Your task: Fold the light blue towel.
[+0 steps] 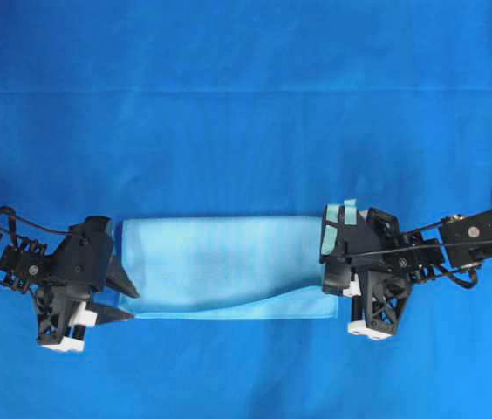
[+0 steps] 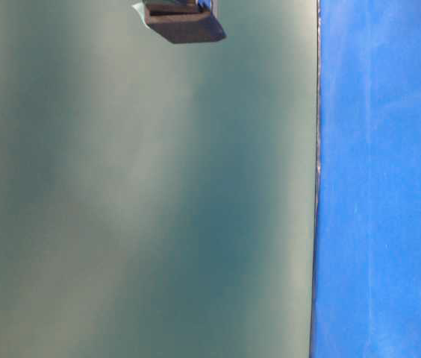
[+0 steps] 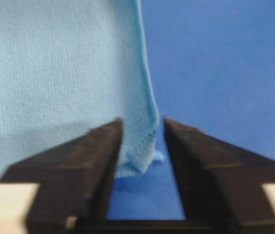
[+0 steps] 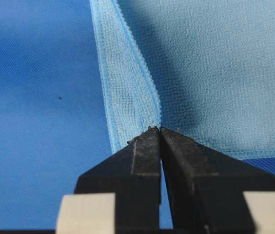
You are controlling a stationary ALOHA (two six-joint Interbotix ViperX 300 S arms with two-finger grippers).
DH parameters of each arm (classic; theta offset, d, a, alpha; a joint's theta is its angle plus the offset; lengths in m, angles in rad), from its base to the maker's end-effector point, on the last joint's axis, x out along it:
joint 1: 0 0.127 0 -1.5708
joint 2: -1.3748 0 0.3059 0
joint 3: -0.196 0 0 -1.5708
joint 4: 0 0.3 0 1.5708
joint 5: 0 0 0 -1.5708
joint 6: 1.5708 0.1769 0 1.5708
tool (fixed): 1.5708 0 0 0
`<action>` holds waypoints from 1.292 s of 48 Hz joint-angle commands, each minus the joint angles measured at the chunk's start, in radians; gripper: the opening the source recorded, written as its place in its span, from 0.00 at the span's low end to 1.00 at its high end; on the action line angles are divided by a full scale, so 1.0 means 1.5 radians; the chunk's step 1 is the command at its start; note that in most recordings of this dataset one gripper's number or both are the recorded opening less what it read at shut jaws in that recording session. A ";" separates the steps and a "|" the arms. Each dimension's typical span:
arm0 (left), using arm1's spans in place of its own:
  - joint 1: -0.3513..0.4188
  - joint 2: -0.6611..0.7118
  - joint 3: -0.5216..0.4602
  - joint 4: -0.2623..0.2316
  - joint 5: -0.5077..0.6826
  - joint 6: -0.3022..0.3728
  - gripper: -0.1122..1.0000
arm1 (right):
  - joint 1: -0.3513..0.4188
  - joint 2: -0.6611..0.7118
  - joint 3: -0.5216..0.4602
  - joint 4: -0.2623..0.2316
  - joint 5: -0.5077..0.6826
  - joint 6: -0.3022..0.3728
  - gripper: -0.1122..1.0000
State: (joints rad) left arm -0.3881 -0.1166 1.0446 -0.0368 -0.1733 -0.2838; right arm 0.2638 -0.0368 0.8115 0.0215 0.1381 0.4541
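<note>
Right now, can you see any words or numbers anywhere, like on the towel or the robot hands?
No, there is nothing to read.
Light blue towel: plain cloth, no tag or print showing.
Left gripper and right gripper: bare black fingers, no lettering.
Teal tape on the right arm: no writing visible.
Blue table covering: plain.

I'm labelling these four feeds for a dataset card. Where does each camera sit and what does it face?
Overhead: above, facing down; light blue towel, left gripper, right gripper.
Table-level: low, turned sideways; table covering, one dark robot part.
Left wrist: along parted fingers astride the towel's corner.
Right wrist: along closed fingers at its hem.
Both wrist views share the towel.
</note>
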 commanded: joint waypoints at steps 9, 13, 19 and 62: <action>0.008 -0.040 -0.021 0.001 0.021 0.013 0.65 | 0.001 -0.048 -0.007 -0.021 0.019 -0.009 0.61; 0.029 -0.064 -0.016 0.001 0.047 0.018 0.64 | -0.007 -0.079 0.001 -0.046 0.028 -0.009 0.68; 0.081 -0.107 -0.001 0.001 0.081 0.035 0.64 | -0.052 -0.119 0.026 -0.075 0.030 -0.009 0.64; 0.237 0.034 0.006 0.001 0.042 0.061 0.62 | -0.175 0.014 0.024 -0.103 0.008 -0.002 0.65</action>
State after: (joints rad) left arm -0.0353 -0.0660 1.0692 -0.0368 -0.1028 -0.1856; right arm 0.0046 -0.0046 0.8575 -0.1365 0.1595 0.4510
